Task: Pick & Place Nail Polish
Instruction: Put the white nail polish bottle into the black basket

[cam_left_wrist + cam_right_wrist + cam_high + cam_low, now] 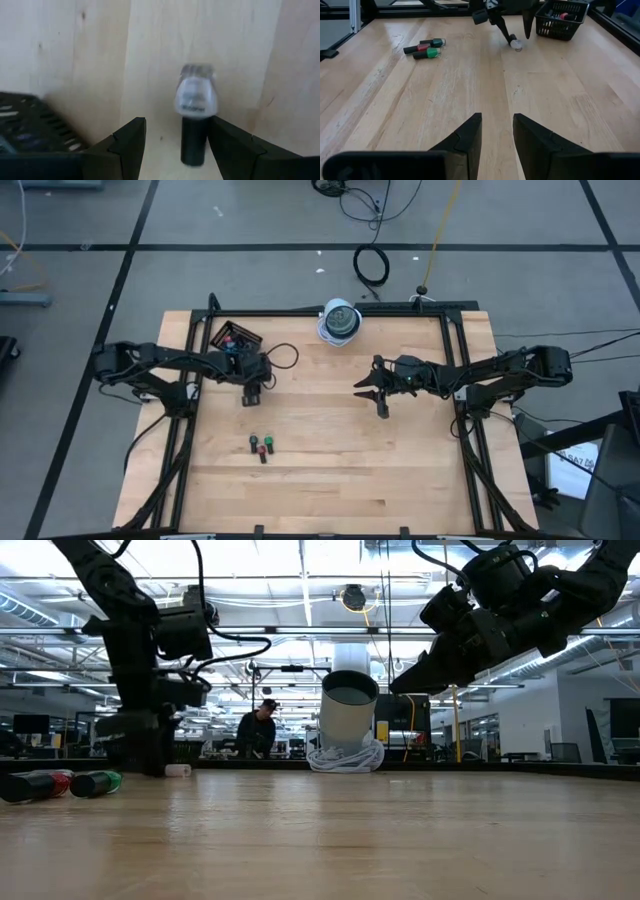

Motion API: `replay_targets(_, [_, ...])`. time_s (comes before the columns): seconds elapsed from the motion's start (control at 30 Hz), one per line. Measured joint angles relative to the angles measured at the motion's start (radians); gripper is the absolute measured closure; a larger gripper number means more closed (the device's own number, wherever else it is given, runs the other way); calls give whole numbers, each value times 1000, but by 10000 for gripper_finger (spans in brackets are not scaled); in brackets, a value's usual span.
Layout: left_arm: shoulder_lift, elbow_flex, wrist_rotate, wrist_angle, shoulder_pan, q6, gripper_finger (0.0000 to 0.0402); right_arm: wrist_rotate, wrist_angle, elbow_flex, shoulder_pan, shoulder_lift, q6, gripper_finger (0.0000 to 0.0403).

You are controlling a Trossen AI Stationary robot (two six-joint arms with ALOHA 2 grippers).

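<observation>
One dark bottle (196, 97) with a clear cap lies flat between the spread fingers of the left gripper (172, 145) — unpinched. Three more bottles (261, 445), one red-capped and two green-capped, lie nearer the table's (340, 480) front edge. Pale wood; a basket (561, 19) beside the gripper. Right gripper (496, 135) hovers mid-table, fingers slightly apart, holding nothing.

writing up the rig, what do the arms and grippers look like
Two dark, near-black jointed arms with black cables looped along them. The left gripper and right gripper each end in two flat, wedge-shaped black fingers with angular edges. No markings are visible.
</observation>
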Motion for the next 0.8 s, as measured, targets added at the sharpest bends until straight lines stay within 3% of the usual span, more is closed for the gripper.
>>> replay_targets(0.57, [2, -2, 119, -6, -6, -313, 190, 0, 0, 0, 0, 0, 3, 303])
replay_targets(0.8, [3, -3, 160, 0, -70, -371, 190, 0, 0, 0, 0, 0, 3, 303])
